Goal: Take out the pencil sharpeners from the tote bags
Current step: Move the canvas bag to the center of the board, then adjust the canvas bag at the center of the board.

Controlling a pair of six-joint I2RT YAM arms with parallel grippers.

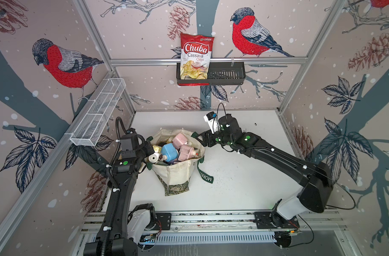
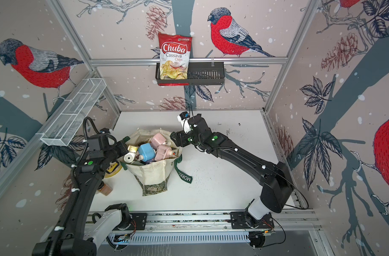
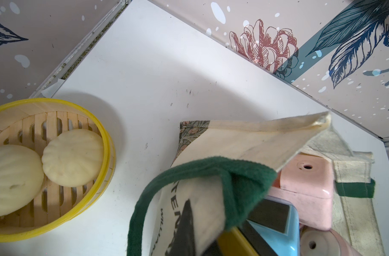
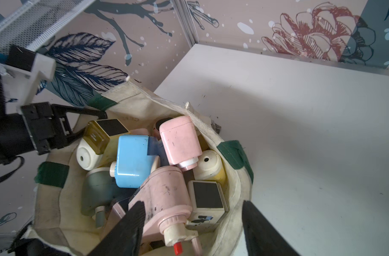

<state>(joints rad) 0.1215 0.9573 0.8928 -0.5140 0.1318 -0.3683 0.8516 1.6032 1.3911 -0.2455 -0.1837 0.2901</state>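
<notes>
Tote bag [image 4: 53,206] rim pinched by left end effector [image 4: 89,117] — right end effector [image 4: 192,208] wide open, empty.

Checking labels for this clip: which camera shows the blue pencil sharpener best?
The right wrist view: the blue pencil sharpener lies close up, nearly whole, in the tote bag. Both top views show it small; the left wrist view catches only a corner.

One tote bag [image 1: 175,175], at least seven sharpeners [image 4: 133,161]
</notes>
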